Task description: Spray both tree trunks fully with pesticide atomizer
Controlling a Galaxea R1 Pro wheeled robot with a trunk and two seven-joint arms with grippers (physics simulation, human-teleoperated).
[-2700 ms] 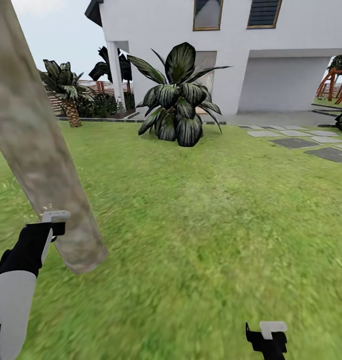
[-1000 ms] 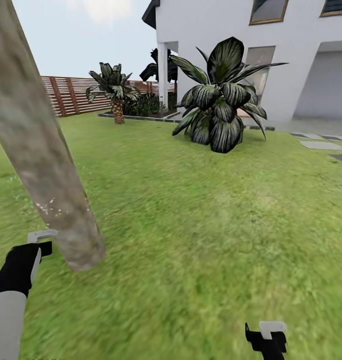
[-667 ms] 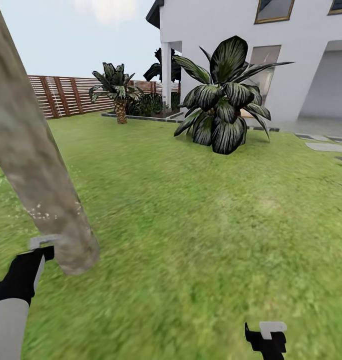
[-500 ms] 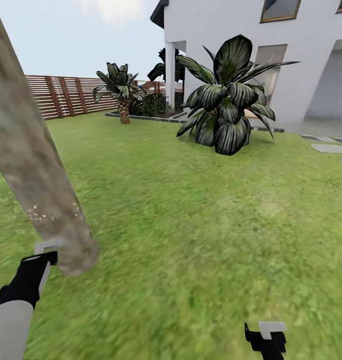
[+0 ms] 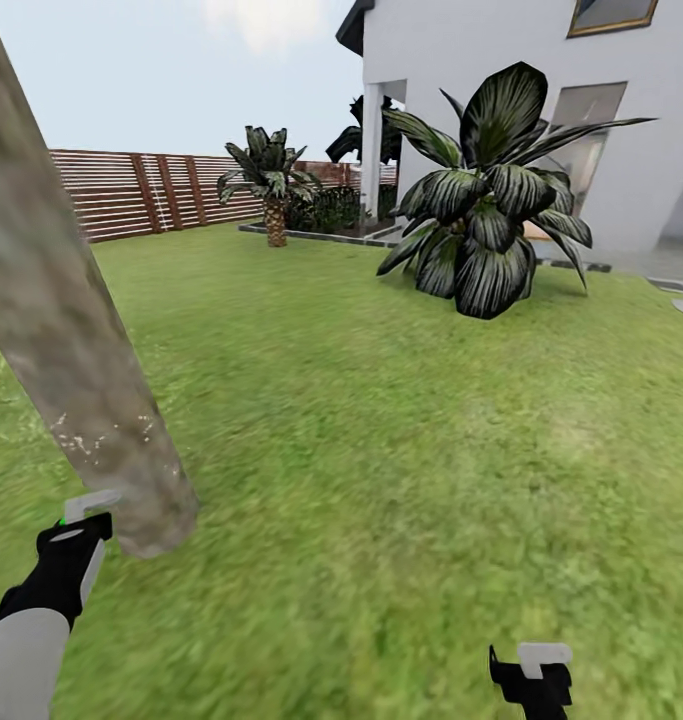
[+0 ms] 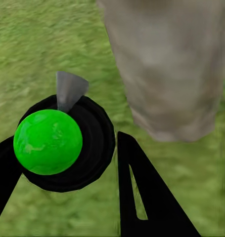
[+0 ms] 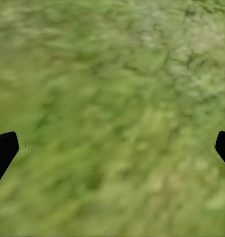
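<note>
A thick pale mottled tree trunk (image 5: 66,320) leans across the left of the head view; its base (image 6: 166,64) meets the grass close in front of my left gripper (image 5: 76,535). That gripper (image 6: 67,165) is shut on the pesticide atomizer (image 6: 48,141), a black round body with a green ball top and a grey nozzle (image 6: 67,89) pointing toward the trunk. A patch of pale specks (image 5: 101,435) sits low on the trunk. My right gripper (image 5: 536,680) hangs open over bare grass, its fingertips (image 7: 3,150) wide apart. The second tree is out of view.
Green lawn (image 5: 381,430) stretches ahead. A broad striped-leaf plant (image 5: 486,220) stands at the back right before the white house (image 5: 501,40). A small palm (image 5: 271,185) and the brown slat fence (image 5: 131,190) close the far left.
The camera has swung left, so the house and plant slid right and more fence shows. My left gripper with the atomizer sits lower beside the trunk's base. Pale specks have appeared on the trunk.
</note>
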